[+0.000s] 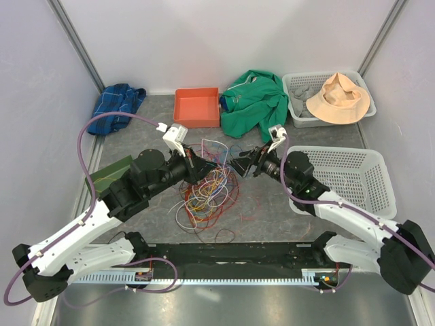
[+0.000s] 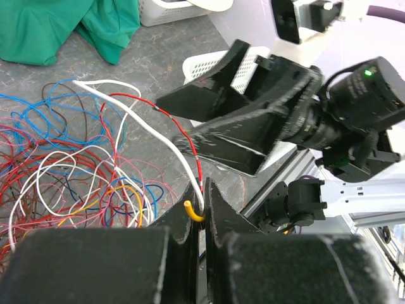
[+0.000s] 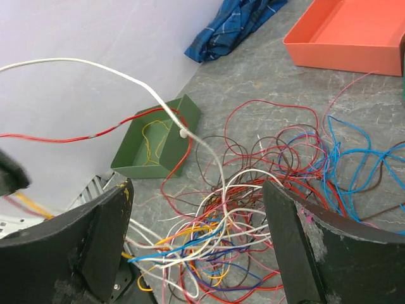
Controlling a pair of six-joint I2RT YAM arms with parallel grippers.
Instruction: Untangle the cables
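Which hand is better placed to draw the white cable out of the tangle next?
Probably the left hand: it is shut on the white cable, together with a red cable and a yellow cable. The right hand is open, gripping nothing.

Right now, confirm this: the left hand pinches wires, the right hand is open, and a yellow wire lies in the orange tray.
Wrong on the tray: the right wrist view shows the yellow wire lying in the green box. The left hand does pinch wires, and the right hand is open.
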